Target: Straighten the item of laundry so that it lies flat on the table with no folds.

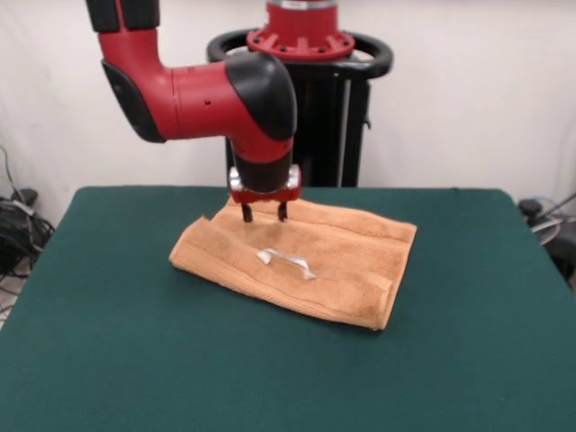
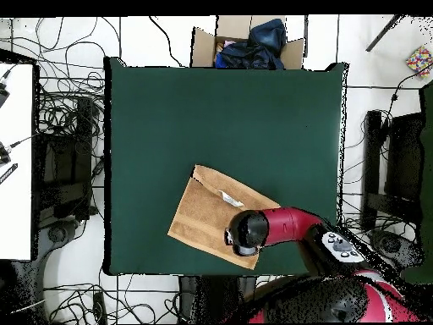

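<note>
My gripper (image 1: 264,214) is open, its 2 fingers (image 1: 247,213) pointing down, right at the far edge of the towel (image 1: 306,261). It holds nothing. The towel lies folded on the green table (image 1: 108,360), on my side. A small white label (image 1: 286,262) sits on top of it.

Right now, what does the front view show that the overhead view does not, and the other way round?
Only the front view shows the gripper: its two fingers are apart, their tips at the towel near its far edge. It also shows the pedestal behind the table.

Only the overhead view shows a cardboard box with dark cloth in it. There the arm hides the gripper.

Both show the towel folded over, white label on top.
</note>
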Robot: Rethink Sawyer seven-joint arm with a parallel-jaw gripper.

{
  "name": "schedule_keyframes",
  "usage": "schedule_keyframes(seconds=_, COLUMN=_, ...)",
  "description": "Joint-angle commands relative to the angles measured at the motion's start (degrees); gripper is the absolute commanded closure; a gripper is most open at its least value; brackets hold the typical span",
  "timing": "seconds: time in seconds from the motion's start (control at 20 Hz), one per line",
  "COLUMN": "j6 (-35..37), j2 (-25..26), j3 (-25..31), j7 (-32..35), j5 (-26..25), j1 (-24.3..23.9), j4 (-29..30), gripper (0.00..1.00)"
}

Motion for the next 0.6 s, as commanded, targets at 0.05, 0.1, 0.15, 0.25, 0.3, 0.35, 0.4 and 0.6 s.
schedule_keyframes(seconds=0.05, j6=-2.6, j2=-3.5, j3=5.9, j7=-5.3, j5=-2.1, j1=0.1, j4=-9.5, gripper=0.0)
schedule_keyframes(seconds=0.1, j6=-2.7, j2=-3.5, j3=6.0, j7=-5.5, j5=-2.1, j1=0.1, j4=-9.5, gripper=0.0)
schedule_keyframes(seconds=0.15, j6=-2.7, j2=-3.4, j3=6.1, j7=-5.6, j5=-2.1, j1=0.0, j4=-9.6, gripper=0.0)
schedule_keyframes(seconds=0.25, j6=-3.0, j2=-2.9, j3=6.2, j7=-5.5, j5=-2.2, j1=0.0, j4=-10.0, gripper=0.0)
schedule_keyframes(seconds=0.3, j6=-3.3, j2=-2.7, j3=6.2, j7=-5.4, j5=-2.3, j1=0.0, j4=-10.1, gripper=0.0)
schedule_keyframes(seconds=0.35, j6=-3.7, j2=-2.5, j3=6.1, j7=-5.2, j5=-2.4, j1=0.0, j4=-10.3, gripper=0.0)
schedule_keyframes(seconds=0.4, j6=-3.8, j2=-2.2, j3=6.1, j7=-5.1, j5=-2.5, j1=0.0, j4=-10.4, gripper=0.0)
schedule_keyframes(seconds=0.6, j6=-4.8, j2=-1.4, j3=5.8, j7=-4.4, j5=-2.8, j1=0.2, j4=-10.6, gripper=0.0)
